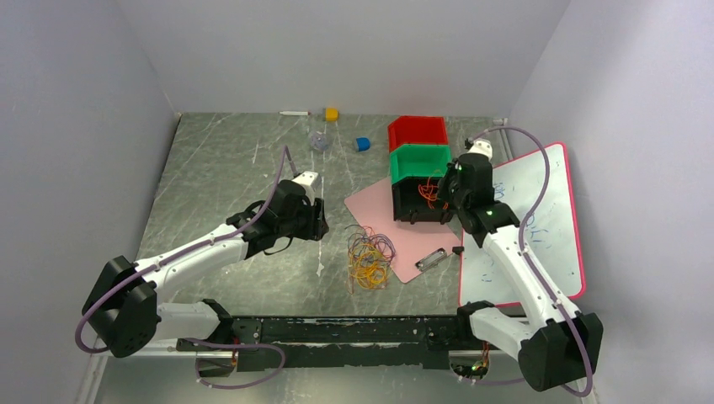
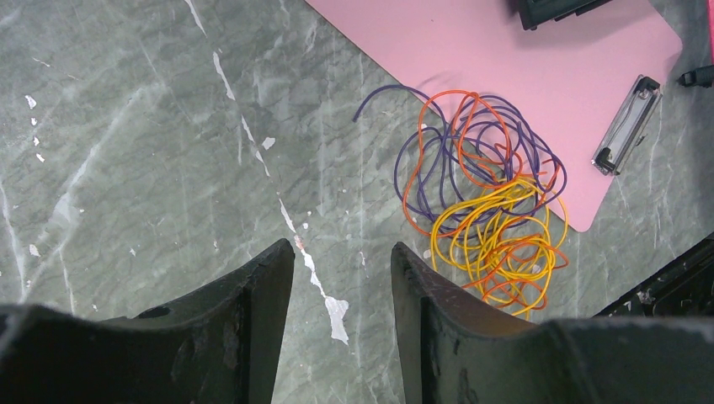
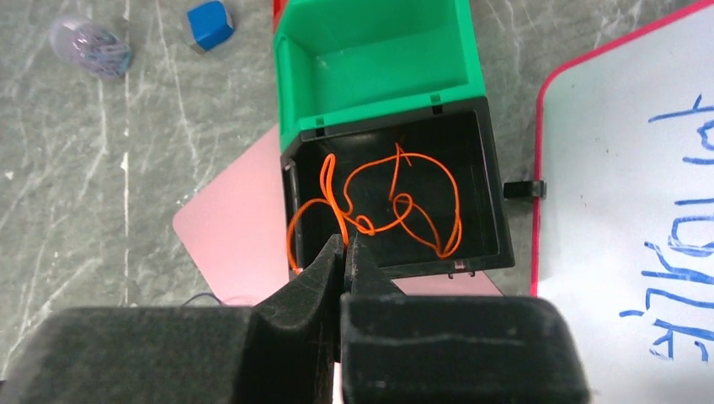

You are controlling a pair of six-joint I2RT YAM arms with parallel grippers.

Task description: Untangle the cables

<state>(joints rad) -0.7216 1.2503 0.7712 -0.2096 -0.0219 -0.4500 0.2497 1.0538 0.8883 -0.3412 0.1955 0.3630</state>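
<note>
The cables [image 1: 369,259] lie as a small tangle of orange, yellow and purple loops on the table, partly on the edge of the pink clipboard; they also show in the left wrist view [image 2: 492,244]. My left gripper [image 1: 318,220] is open and empty, left of the tangle and above bare table [image 2: 341,248]. One orange cable [image 3: 364,225] lies looped inside the black bin [image 3: 497,202]. My right gripper [image 3: 345,240] is shut on that orange cable above the bin.
A green bin [image 1: 418,160] and a red bin [image 1: 417,130] stand behind the black bin [image 1: 421,210]. The pink clipboard [image 1: 379,210] lies under them. A whiteboard [image 1: 539,219] lies at the right. A blue cube [image 1: 362,144], a yellow cube [image 1: 332,114] and a clear blob [image 1: 318,140] sit at the back.
</note>
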